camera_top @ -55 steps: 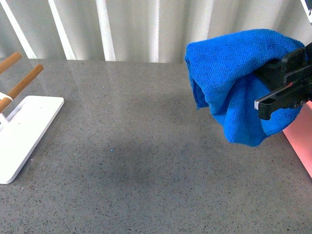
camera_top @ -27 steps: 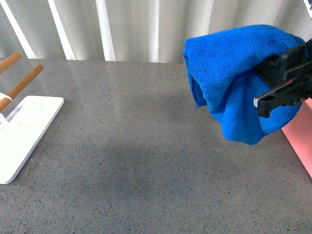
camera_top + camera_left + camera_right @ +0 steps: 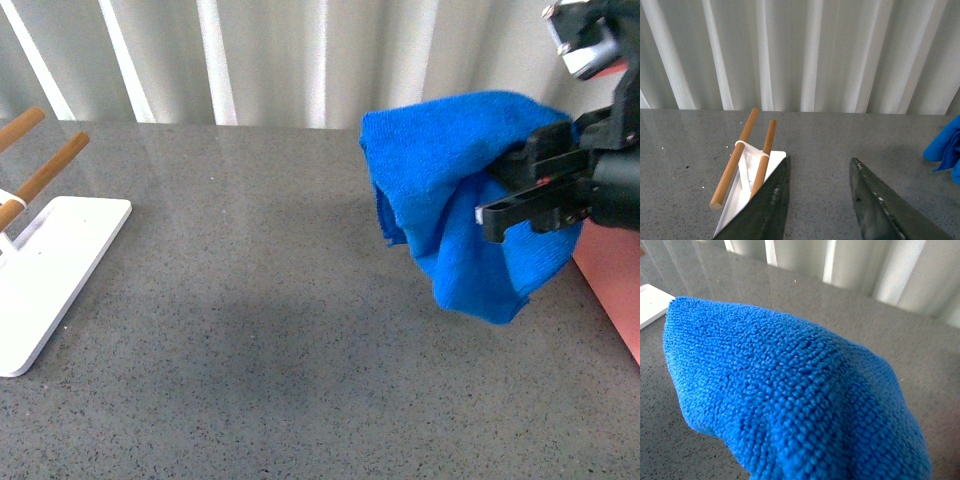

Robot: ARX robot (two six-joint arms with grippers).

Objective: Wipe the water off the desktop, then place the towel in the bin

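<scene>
Right gripper [image 3: 505, 188], black, at right of the front view: jaws pinched onto the bright blue fluffy microfibre towel [image 3: 440, 170]. The towel hangs bunched in the air, clear of the surface, its lowest fold just left of the salmon-pink plastic bin [image 3: 612, 285] at the right edge. Left gripper [image 3: 820, 210]: fingers spread, nothing between them. Towel reads as light, soft and floppy. Loose folds will likely swing and drape, so a hold on a gathered bunch seems safest; a thin edge could slip out. Pile looks grippy, not slick. Dark-grey speckled stone-like desktop [image 3: 300, 320] is flat and slightly glossy. No puddle I can make out, only a dim darker patch at lower centre, maybe shadow. White flat-based rack with wooden rods [image 3: 50, 260] at far left. Pale pleated curtain [image 3: 300, 60] along the top.
</scene>
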